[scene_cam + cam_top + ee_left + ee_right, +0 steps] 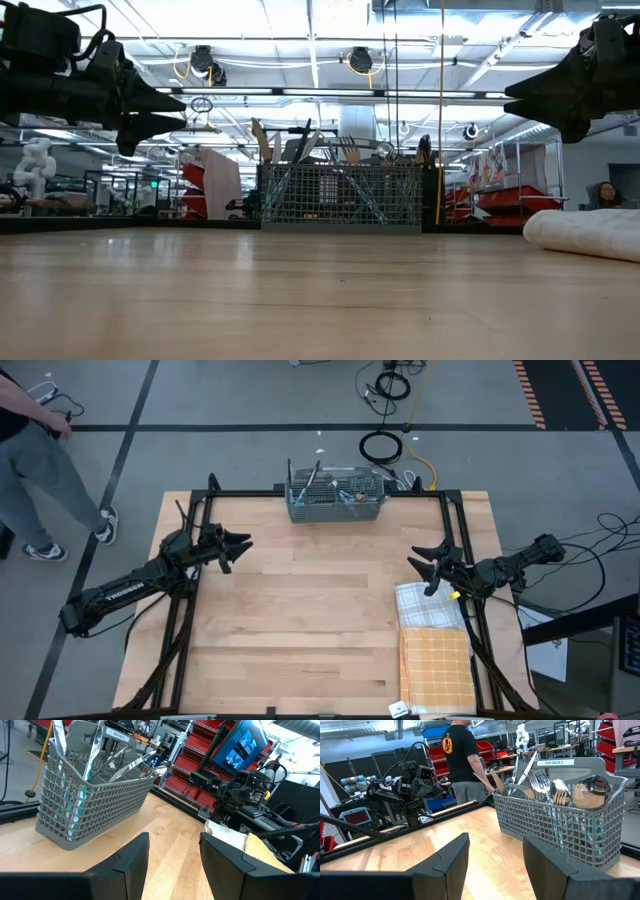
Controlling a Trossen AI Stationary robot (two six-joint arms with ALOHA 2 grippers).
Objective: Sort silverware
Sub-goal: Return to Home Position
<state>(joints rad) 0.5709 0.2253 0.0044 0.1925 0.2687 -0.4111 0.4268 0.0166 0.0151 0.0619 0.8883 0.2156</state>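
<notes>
The silverware (322,488) stands upright in a grey mesh caddy (335,501) at the table's far edge, near the middle; shiny heads stick out above its rim (555,787), teal handles show through the mesh (75,807). My left gripper (244,546) hovers open above the table's left side, pointing level toward the right. My right gripper (418,567) hovers open above the right side, pointing left. Both are well clear of the caddy, and nothing is between their fingers (172,855) (495,857).
Two folded cloths lie at the near right: a pale checked one (428,607) and an orange checked one (436,670). A black frame (330,493) edges the wooden table. A person (30,450) stands on the floor at far left. Cables lie beyond the far edge.
</notes>
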